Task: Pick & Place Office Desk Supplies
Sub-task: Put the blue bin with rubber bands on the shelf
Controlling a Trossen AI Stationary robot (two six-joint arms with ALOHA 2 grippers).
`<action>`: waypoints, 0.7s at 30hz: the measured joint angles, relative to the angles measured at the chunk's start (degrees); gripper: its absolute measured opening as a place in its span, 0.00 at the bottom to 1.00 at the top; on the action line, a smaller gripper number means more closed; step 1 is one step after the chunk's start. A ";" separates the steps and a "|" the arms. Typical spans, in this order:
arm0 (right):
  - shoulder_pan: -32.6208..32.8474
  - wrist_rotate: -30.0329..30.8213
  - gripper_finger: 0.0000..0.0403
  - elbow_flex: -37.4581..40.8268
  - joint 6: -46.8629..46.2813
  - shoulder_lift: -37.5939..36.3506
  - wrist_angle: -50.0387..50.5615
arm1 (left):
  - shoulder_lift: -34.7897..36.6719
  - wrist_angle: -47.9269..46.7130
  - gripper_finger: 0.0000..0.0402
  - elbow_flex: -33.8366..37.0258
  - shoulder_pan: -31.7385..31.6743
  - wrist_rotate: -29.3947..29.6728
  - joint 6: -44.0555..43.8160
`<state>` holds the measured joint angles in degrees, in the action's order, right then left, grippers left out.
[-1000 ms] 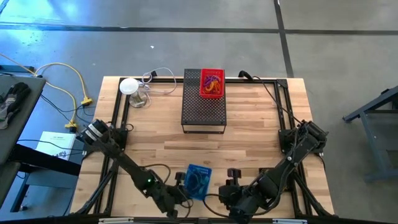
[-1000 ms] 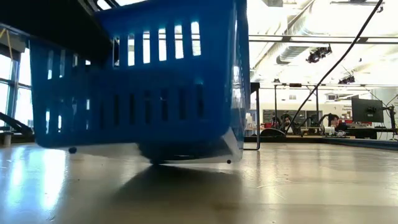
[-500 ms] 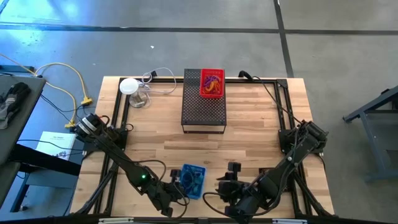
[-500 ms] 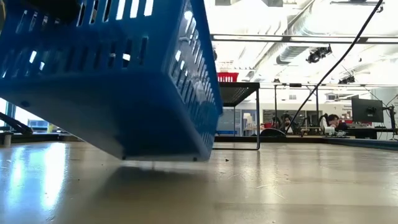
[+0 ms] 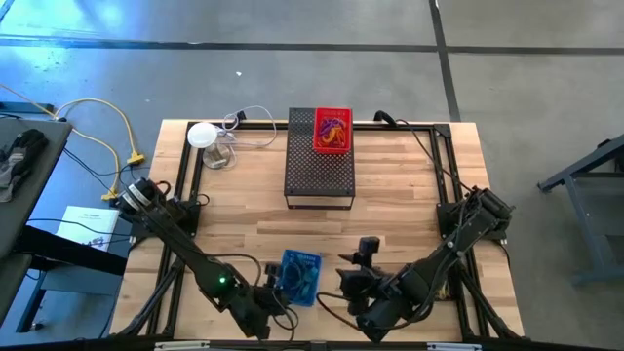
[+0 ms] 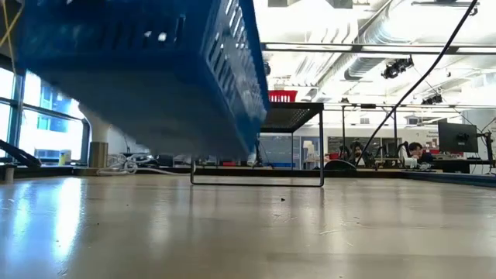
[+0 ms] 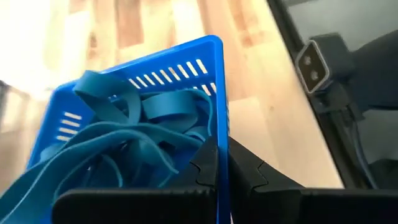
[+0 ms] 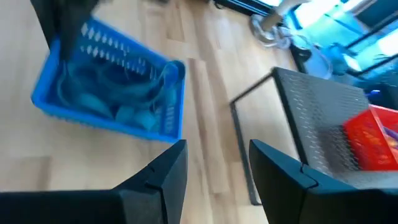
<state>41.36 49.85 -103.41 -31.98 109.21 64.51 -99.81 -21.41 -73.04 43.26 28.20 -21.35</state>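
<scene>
While the blue basket (image 5: 297, 276) hung clear of the table (image 5: 400, 185) in the lower middle of the high view, the left gripper (image 7: 219, 169) was clamped shut on one of its side walls, evidently so the whole load could be carried at once. In the left wrist view the fingers pinched that slotted wall from both sides, and blue rubber bands (image 7: 118, 146) lay heaped inside. The low view showed the basket in the upper left of the frame, tilted, with open air between its underside and the tabletop.

The right gripper (image 8: 214, 165) waited at the lower right of the high view, just beside the basket, its fingers parted and holding nothing; it looked to be standing by, not sharing the lift.

At the top centre of the high view, the black mesh stand (image 5: 318, 161) carried a red basket (image 5: 331, 130) with coloured bands in it. I judged the blue basket was probably bound for that stand, since its near half sat bare.
</scene>
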 joint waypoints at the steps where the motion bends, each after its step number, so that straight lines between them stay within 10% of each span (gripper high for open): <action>1: 0.04 0.80 0.40 0.72 -0.52 -0.02 0.42 | 0.00 -2.89 0.01 -1.74 -0.06 0.11 -0.05; 21: 2.25 15.24 0.40 13.29 -15.74 -0.03 15.61 | 5.03 -35.99 0.01 -19.71 -12.39 1.12 7.40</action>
<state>43.62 65.09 -90.12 -47.72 109.19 80.12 -94.78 -57.40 -92.75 30.87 29.32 -13.95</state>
